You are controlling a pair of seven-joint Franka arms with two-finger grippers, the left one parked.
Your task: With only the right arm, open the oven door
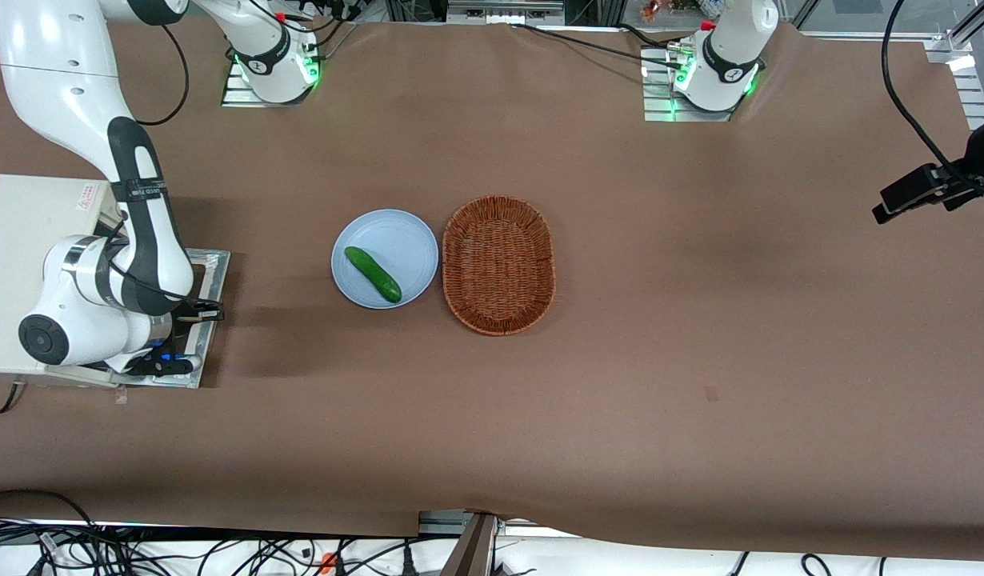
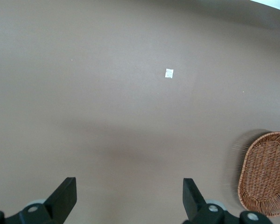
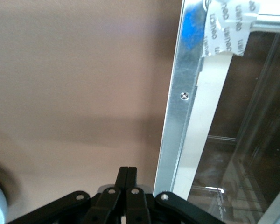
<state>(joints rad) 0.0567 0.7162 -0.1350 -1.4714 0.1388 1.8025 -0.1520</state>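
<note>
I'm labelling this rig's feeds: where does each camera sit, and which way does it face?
Front view: high, facing the robots, looking down on the table, oven door open, right arm over it.
Left wrist view: on the parked arm, looking down on bare cloth.
Right wrist view: on the working wrist, gripper shut beside the door frame.
Front and left wrist views share the basket.

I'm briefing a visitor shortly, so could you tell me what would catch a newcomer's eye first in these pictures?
First the right arm, bent low over the cream oven at the working arm's end of the table, its tool shut beside the metal frame of the oven door, which lies folded down flat. Mid-table, a green cucumber rests on a pale blue plate, beside an empty wicker basket.
</note>
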